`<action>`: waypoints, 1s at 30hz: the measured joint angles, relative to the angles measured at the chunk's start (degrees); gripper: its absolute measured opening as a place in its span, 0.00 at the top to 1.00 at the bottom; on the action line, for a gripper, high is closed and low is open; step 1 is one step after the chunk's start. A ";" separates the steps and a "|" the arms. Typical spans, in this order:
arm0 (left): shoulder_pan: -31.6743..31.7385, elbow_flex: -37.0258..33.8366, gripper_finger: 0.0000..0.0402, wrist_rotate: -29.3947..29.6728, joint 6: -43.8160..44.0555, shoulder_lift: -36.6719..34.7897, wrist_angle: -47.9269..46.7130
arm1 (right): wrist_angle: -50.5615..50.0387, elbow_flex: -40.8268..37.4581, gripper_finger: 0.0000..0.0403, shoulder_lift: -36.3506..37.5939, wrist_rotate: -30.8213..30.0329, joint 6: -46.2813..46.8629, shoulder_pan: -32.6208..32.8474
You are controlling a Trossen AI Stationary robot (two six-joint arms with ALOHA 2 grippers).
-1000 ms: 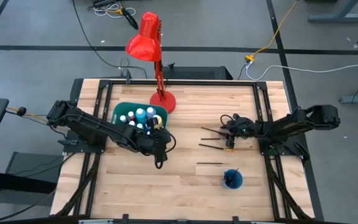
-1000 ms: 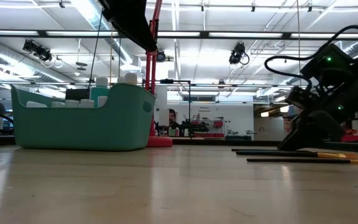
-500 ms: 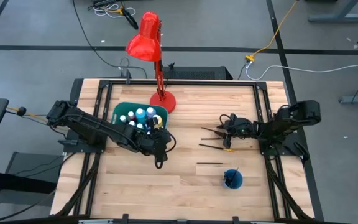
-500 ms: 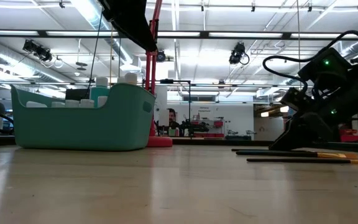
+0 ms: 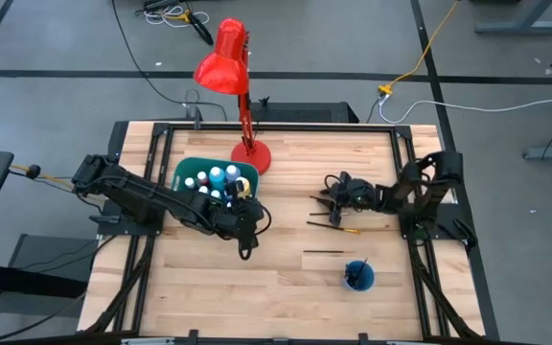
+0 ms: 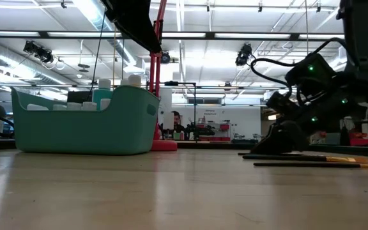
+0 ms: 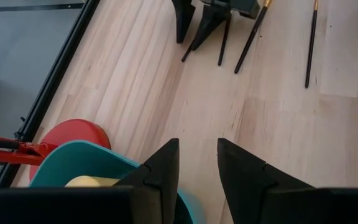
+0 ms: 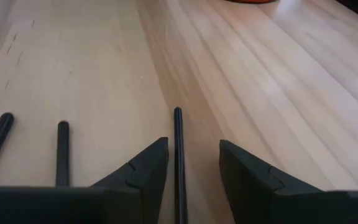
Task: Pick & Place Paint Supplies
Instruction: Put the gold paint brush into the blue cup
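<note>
Left gripper (image 5: 244, 251) hovering just beside the teal bin's (image 5: 182, 172) near corner, jaws parted a little, holding nothing. Inside the bin, white-capped paint bottles (image 5: 217, 176) standing upright, packed together. Behind the bin, a red desk lamp (image 5: 225, 57) (base touching the desk (image 5: 286, 287)). Farther right, right gripper (image 5: 333, 185) down at desk level, jaws partly open astride one thin dark paintbrush (image 8: 178, 155), not clamped. More paintbrushes (image 5: 326, 224) lying flat beside it. Nearer the front edge, a small blue cup (image 5: 358, 276), a brush standing in it.
</note>
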State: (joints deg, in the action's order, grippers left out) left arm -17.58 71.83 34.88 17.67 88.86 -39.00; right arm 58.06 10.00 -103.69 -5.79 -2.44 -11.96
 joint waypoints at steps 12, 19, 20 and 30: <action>0.00 0.00 0.72 0.01 0.13 0.00 0.04 | 5.94 0.12 0.73 -4.49 2.02 -0.27 -0.25; -0.01 0.00 0.72 0.00 0.13 0.00 0.04 | 4.81 1.49 0.92 -4.60 2.98 -0.44 -0.83; 0.00 0.00 0.72 -0.01 0.13 0.00 0.02 | 4.77 1.66 0.95 -4.60 2.92 -0.42 -0.83; 0.00 0.00 0.72 -0.38 0.35 0.00 0.04 | 6.56 2.20 0.97 -3.68 4.26 2.30 -1.07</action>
State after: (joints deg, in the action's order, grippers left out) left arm -17.58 71.83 34.51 18.02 88.86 -38.96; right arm 64.62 12.20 -107.38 -1.53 -0.14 -13.03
